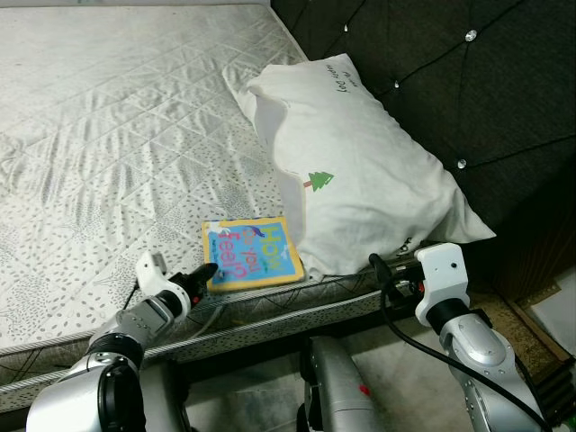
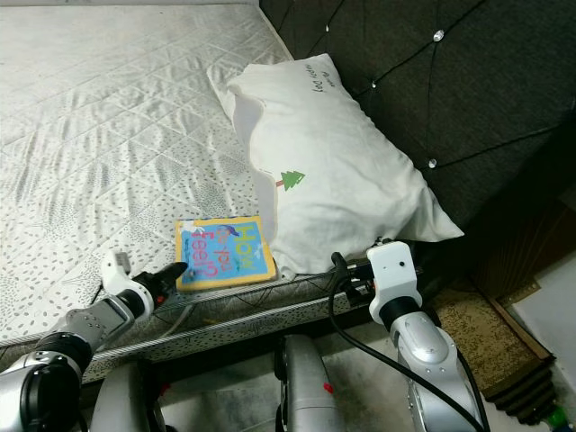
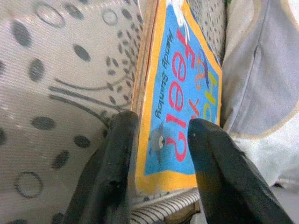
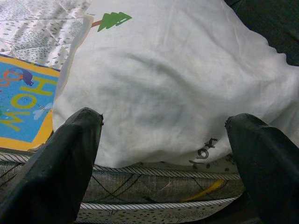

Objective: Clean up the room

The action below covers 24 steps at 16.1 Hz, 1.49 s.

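A thin picture book with a blue cover and yellow border lies flat on the mattress, close to its front edge. Its right side touches a white pillow printed with a small green tree. My left gripper is at the book's near left corner. In the left wrist view it is open: one finger rests beside the book's edge, the other over the cover. My right gripper stands wide open just before the pillow's near end, above the mattress edge, holding nothing.
A dark tufted headboard rises behind and to the right of the pillow. The mattress's piped front edge runs under both grippers. A brown rug lies on the floor at the right, beside the bed.
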Motion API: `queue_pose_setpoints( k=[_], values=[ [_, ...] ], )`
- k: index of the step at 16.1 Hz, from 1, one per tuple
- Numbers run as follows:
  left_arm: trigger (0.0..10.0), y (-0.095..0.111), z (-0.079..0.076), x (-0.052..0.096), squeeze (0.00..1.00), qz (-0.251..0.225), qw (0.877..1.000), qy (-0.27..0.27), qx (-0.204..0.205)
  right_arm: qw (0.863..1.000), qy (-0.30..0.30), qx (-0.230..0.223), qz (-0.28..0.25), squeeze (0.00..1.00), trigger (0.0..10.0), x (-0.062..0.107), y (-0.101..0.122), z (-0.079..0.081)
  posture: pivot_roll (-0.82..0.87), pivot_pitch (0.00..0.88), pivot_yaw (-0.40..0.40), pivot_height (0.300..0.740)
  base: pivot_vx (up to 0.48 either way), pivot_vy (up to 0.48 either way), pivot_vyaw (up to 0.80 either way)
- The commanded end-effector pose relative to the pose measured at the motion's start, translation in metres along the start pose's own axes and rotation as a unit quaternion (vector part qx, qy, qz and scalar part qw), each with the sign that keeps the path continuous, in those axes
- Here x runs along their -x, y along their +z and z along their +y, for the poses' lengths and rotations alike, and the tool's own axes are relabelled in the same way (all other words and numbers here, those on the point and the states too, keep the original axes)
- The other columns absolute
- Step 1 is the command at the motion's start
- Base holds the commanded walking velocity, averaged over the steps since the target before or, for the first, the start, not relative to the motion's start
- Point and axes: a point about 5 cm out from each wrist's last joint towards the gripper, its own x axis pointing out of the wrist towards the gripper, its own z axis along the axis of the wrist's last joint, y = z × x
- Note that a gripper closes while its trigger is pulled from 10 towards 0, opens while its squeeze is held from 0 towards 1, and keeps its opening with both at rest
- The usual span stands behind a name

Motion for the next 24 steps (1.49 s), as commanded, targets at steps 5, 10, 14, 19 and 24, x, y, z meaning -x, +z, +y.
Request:
queue_pose_setpoints(
  k=[5,10,14,19,24],
  values=[
    [10.0,0.008,0.009,0.005,1.0,-0.022,0.999,0.04,-0.009,1.0,-0.004,0.006,-0.005,0.0,10.0,0.0,0.001,-0.002,-0.28,0.117,-0.099,0.566,0.0,0.0,0.0],
    [10.0,0.008,0.014,0.007,1.0,-0.038,0.998,0.039,-0.017,1.0,-0.003,-0.002,-0.011,0.0,10.0,-0.006,0.001,0.003,-0.24,0.095,-0.08,0.566,0.0,0.0,0.0],
    [10.0,0.02,0.032,0.026,1.0,-0.092,0.993,0.051,-0.052,0.999,0.0,-0.03,-0.023,0.0,10.0,-0.017,0.004,0.012,-0.18,0.064,-0.056,0.566,0.0,0.0,0.0],
    [10.0,0.016,0.019,0.05,1.0,-0.117,0.982,0.043,-0.139,0.993,0.033,-0.106,-0.03,0.0,10.0,-0.037,0.013,0.029,-0.1,0.0,-0.03,0.566,0.0,0.0,0.0],
    [10.0,0.024,-0.004,0.052,1.0,-0.128,0.953,0.077,-0.263,0.992,0.054,-0.11,-0.008,0.0,10.0,-0.059,0.009,0.032,-0.06,0.0,-0.006,0.566,0.0,0.0,0.0]
  ],
)
